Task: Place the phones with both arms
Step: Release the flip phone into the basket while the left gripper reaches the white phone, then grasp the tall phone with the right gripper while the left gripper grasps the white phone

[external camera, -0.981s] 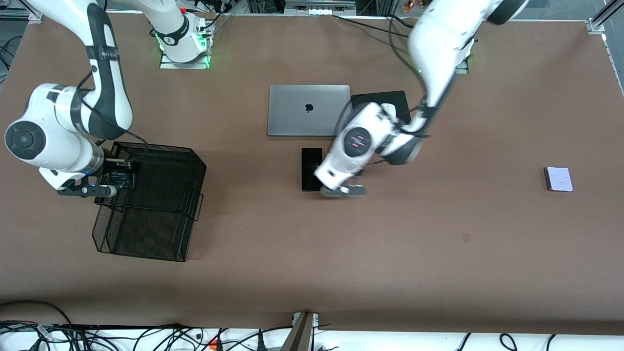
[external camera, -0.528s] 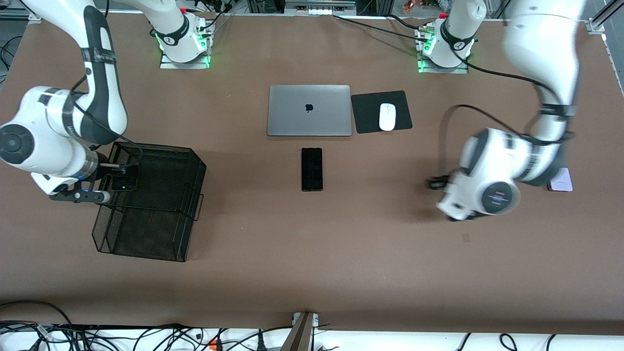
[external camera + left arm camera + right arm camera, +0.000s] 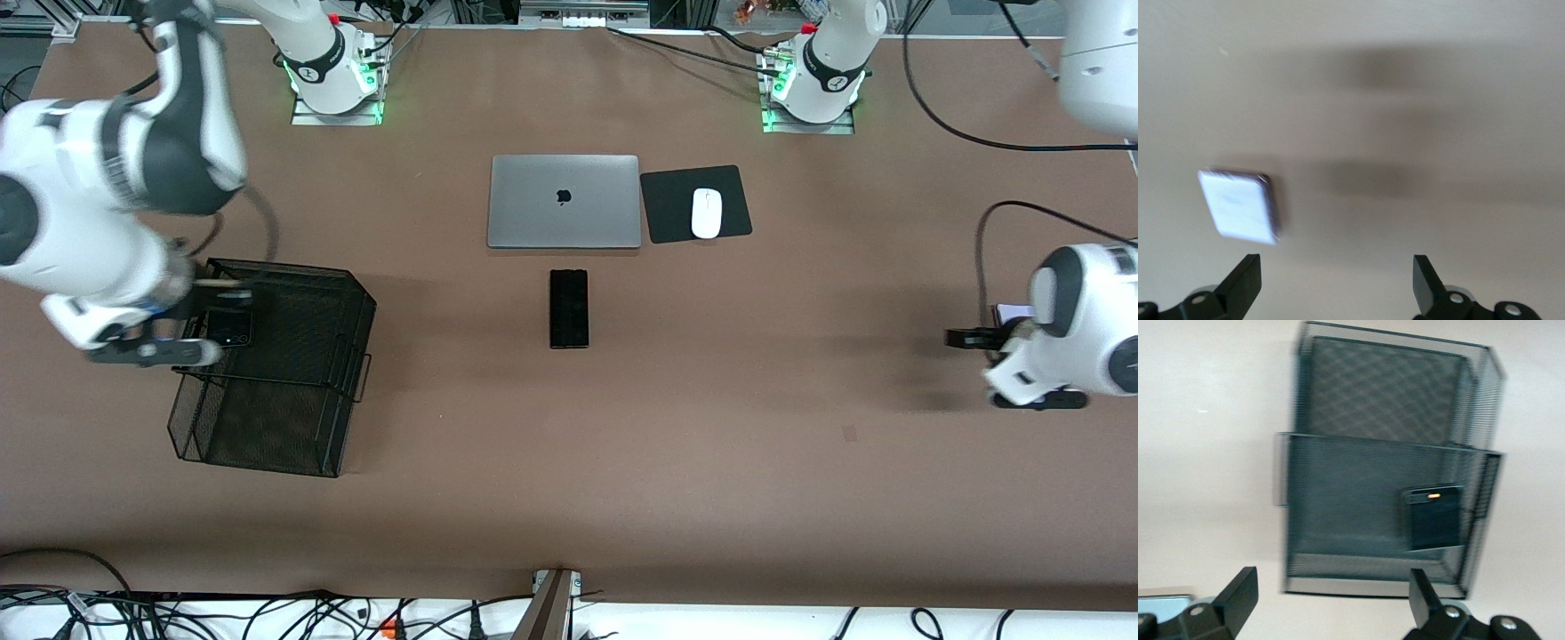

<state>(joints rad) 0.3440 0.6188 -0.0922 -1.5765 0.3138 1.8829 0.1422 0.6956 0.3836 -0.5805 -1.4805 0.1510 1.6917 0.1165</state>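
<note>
The small squarish black phone (image 3: 229, 327) lies in the black mesh tray (image 3: 293, 373), at its end toward the right arm; it also shows in the right wrist view (image 3: 1435, 517). My right gripper (image 3: 191, 322) hangs open and empty over that tray end (image 3: 1331, 597). The long black slab (image 3: 569, 308) lies mid-table, nearer the camera than the laptop. The lavender-white phone (image 3: 1238, 205) lies at the left arm's end, mostly hidden in the front view (image 3: 1009, 311). My left gripper (image 3: 996, 342) hovers open and empty above the table beside it (image 3: 1335, 287).
A shut grey laptop (image 3: 564, 201) lies farther from the camera than the slab. Beside it, a white mouse (image 3: 706, 212) sits on a black pad (image 3: 667, 209). The tray also shows in the right wrist view (image 3: 1338, 513). Cables trail from both arms.
My left arm swung from over the long black slab to the lavender-white phone at its end. My right arm rose from the tray; the small black phone stays inside it.
</note>
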